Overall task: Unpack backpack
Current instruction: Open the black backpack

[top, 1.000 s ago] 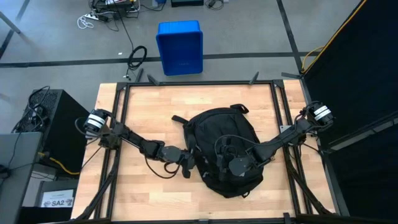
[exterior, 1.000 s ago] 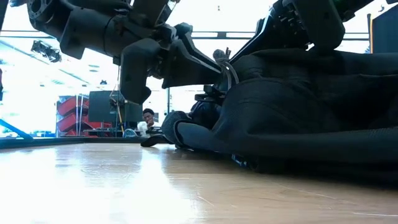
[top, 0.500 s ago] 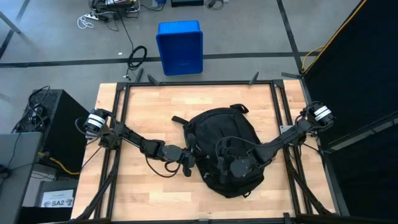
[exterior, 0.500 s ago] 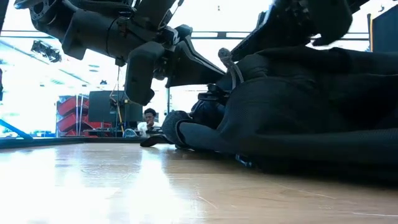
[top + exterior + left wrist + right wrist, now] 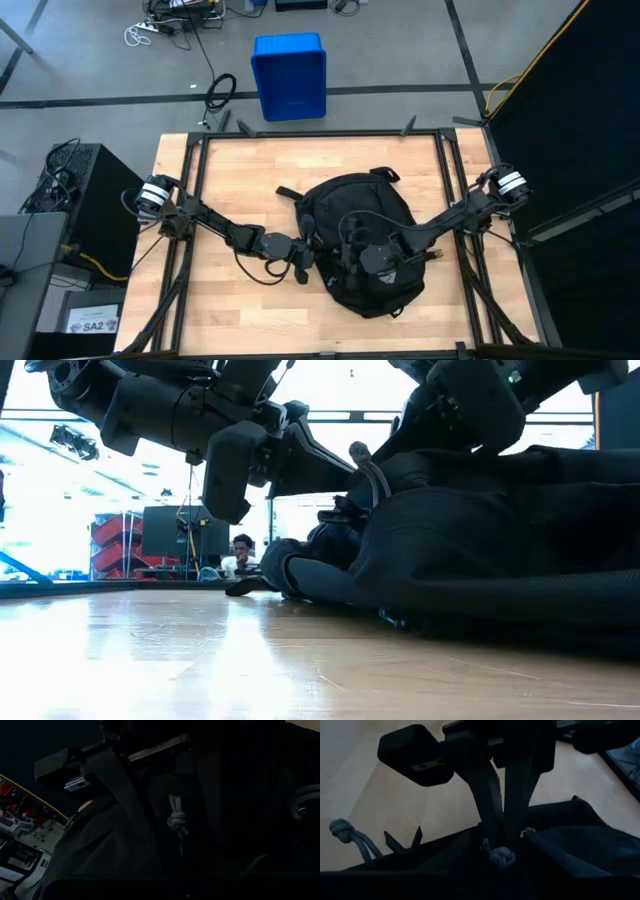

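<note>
The backpack (image 5: 358,240) lay flat near the middle of the table (image 5: 220,170), a little right of centre, with its straps trailing off toward the far left. Nothing had yet come out of it, so the job looked to be at the opening stage. The right gripper (image 5: 500,840) hovered over the pack's near half, and the right wrist view showed its fingers (image 5: 487,795) partly open at the fabric edge just above a knotted grey zipper cord (image 5: 501,856). I judged this the approach to a pinch on the pull or the cloth beside it, taken so the zipper could be drawn along its track. A second knotted cord (image 5: 342,831) hung loose farther along the same edge. The left gripper (image 5: 300,262) sat against the pack's left side, raised above the table, likely to brace the soft bag so it would not slide when the right arm pulled. Its wrist view showed dark fabric and another knotted cord (image 5: 176,819) close by, but I could not tell whether its fingers were spread or pinching anything. A blue bin (image 5: 289,76) stood on the floor beyond the table's far edge, well apart from the pack.
</note>
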